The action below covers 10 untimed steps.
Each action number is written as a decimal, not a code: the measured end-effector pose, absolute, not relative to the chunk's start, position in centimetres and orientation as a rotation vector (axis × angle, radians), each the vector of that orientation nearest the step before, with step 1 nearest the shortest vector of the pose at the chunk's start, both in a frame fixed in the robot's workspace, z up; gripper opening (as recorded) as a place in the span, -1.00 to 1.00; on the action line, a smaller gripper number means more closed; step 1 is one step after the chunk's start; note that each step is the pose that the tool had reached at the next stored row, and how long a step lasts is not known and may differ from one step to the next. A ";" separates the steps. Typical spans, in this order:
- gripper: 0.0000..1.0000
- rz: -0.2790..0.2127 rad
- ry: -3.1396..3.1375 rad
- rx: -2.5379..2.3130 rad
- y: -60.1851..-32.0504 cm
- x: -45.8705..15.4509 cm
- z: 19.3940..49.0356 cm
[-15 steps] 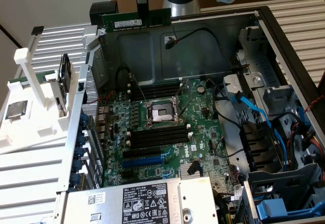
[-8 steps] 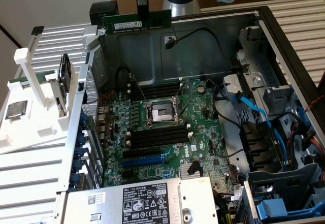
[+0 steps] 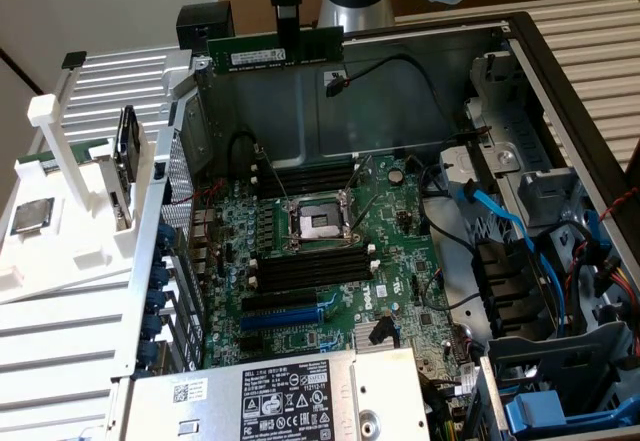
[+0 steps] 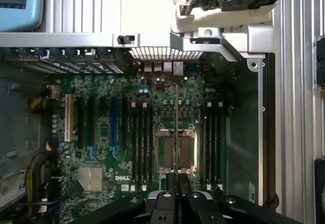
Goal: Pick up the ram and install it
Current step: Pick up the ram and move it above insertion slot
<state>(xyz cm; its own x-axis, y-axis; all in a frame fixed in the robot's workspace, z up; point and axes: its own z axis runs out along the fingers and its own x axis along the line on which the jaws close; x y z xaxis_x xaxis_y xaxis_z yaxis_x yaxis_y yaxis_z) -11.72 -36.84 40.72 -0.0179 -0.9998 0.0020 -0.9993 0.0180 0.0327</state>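
Closest to you in the exterior view sits the labelled silver box (image 3: 270, 401) at the case's near edge. Well beyond it, up high, the gripper (image 3: 288, 36) is clamped on the ram (image 3: 250, 56) near its upper edge. The stick is level and hangs clear above the motherboard (image 3: 330, 291). So the pick-up is done, you've got it. The black slots (image 3: 305, 266) lie far beneath the gripper and all look empty, so the seating is not yet done.

Over to the wrist view: the gripper (image 4: 174, 181) pinches the ram (image 4: 175, 122), seen edge-on as a thin line running straight out from the fingers, right over the processor socket (image 4: 175, 150). Slots (image 4: 139, 142) lie to either side of that line, none under it by the look of it, and nothing is touching the board
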 end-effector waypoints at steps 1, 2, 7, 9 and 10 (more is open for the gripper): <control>-0.74 -0.034 -2.224 2.185 -36.9 -11.7 40.7; -0.74 -0.034 -2.224 2.185 -36.9 -11.7 40.7; -0.74 -0.036 -2.225 2.186 -37.1 -11.7 40.6; -0.74 -0.045 -2.228 2.189 -37.2 -11.7 40.3; -0.74 -0.049 -2.230 2.192 -37.2 -11.7 40.2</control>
<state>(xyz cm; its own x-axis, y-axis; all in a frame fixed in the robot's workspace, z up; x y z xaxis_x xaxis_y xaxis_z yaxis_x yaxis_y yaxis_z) -11.68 -37.20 40.19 -0.0178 -0.9998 -0.0120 -0.9993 0.0174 0.0326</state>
